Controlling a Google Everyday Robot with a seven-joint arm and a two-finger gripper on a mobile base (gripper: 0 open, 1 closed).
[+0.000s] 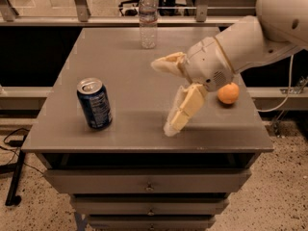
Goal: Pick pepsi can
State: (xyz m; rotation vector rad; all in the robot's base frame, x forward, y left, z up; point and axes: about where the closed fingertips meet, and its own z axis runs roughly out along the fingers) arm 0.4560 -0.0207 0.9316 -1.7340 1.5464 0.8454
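Nearest us, the can [95, 103] stands upright at the front left of the table [120, 57]. Our gripper [161, 96] hangs to its right, well apart, fingers spread and empty, mouth facing the can. Beyond sit the orange [228, 93] and, farthest, the bottle [147, 18].

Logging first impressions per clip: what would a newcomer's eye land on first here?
The white arm reaching in from the right, its gripper open above the middle of the grey table. Then the blue pepsi can, upright near the front left, apart from the gripper. An orange lies by the right edge; a water bottle stands at the back.
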